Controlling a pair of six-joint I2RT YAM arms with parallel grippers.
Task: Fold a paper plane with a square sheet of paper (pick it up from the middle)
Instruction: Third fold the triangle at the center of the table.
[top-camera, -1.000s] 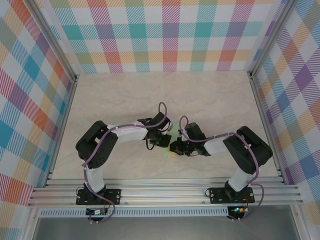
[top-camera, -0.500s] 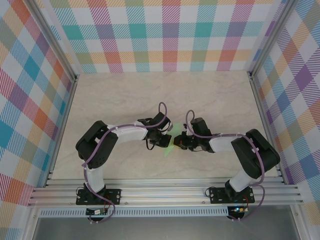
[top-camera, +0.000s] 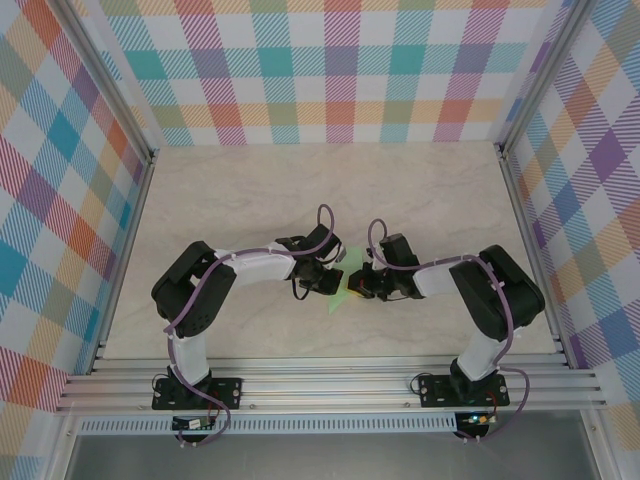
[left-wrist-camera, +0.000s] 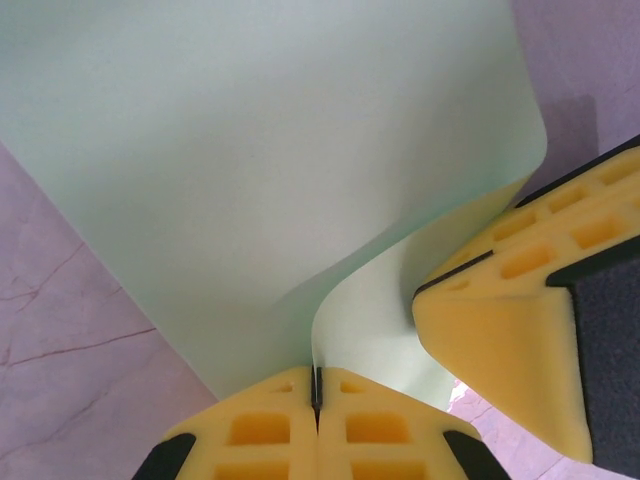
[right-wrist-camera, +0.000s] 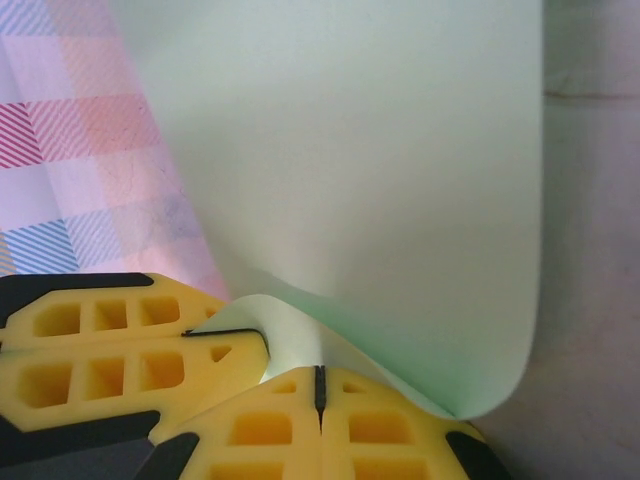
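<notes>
Along the near edge of the table (top-camera: 250, 190), the left arm (top-camera: 255, 265) and the right arm (top-camera: 437, 285) were seen bolted by their bases to an aluminium rail (top-camera: 330, 380). From there both arms were folded inward, so that their ends were held almost nose to nose, slightly nearer than the middle of the tabletop. The left gripper (left-wrist-camera: 316, 388) was seen fully closed. Its yellow pads (left-wrist-camera: 260, 430) were pressed flat against each other, and a thin edge of the square sheet of paper (left-wrist-camera: 270, 150) was pinched in the seam between them. The right gripper (right-wrist-camera: 318, 385) was closed in the same way, its tips pressed on a folded part of the same pale-green sheet. The two grippers were set just beside each other, one at an angle to the other, with only a curl of paper between them. From the pinch the sheet was bent in a soft curve and then spread away from the wrist cameras as a broad, smooth surface, with a rounded bend along one side. Whether its far edge was rested on the table could not be told. From above, the sheet was seen as a small green patch between the two grippers, partly hidden by them. Beyond the grippers the pale marbled tabletop was stretched back to the checked walls (top-camera: 340, 70) by which it was enclosed on three sides.
</notes>
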